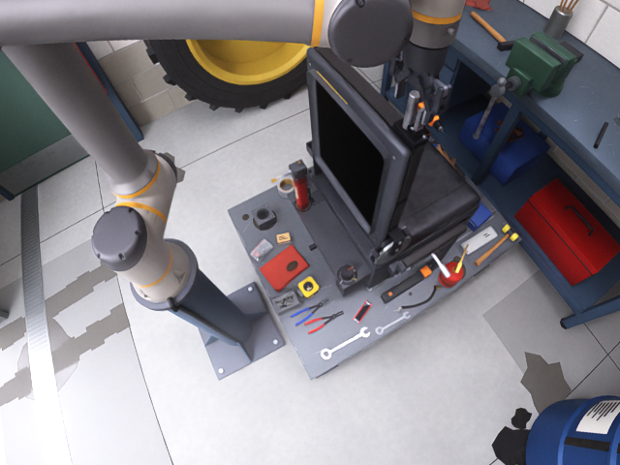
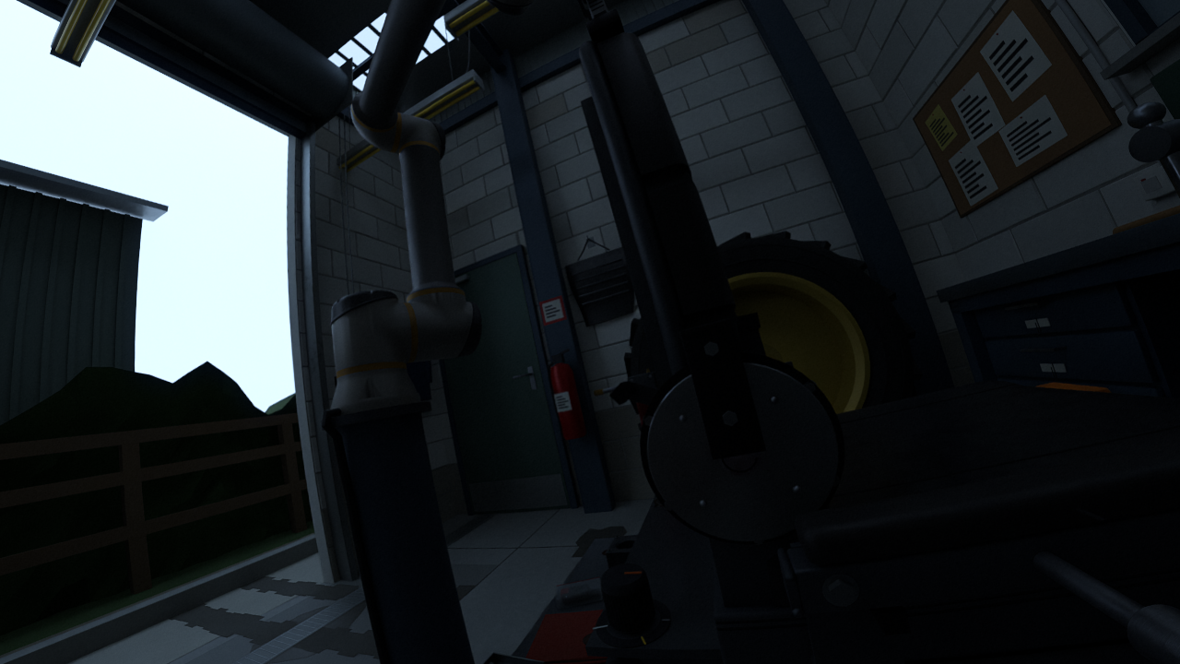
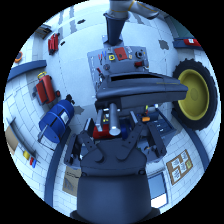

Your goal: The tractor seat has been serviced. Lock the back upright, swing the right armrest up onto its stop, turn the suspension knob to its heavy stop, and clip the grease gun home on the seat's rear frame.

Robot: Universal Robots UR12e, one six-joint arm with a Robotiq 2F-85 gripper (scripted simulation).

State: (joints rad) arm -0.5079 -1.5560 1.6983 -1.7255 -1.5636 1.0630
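A grey metal handle (image 1: 411,109) (image 3: 114,119) stands upright at the top of the raised armrest, beside the seat back. My gripper (image 1: 419,92) (image 3: 115,126) hangs right over it, open and holding nothing. The seat back (image 1: 353,150) (image 3: 141,87) stands upright over the black cushion (image 1: 440,200). The red grease gun (image 1: 301,187) stands in a holder on the grey base plate, left of the seat. The suspension knob (image 1: 346,274) sits low at the seat's front corner. In the second side camera the seat's round pivot disc (image 2: 738,450) shows in deep shadow.
The blue workbench (image 1: 551,100) with a green vise (image 1: 538,62) stands close behind the gripper. A tractor wheel (image 1: 235,55) leans on the wall. Pliers, spanners and a red oil can (image 1: 450,273) lie on the base plate. My arm's pedestal (image 1: 220,310) stands left.
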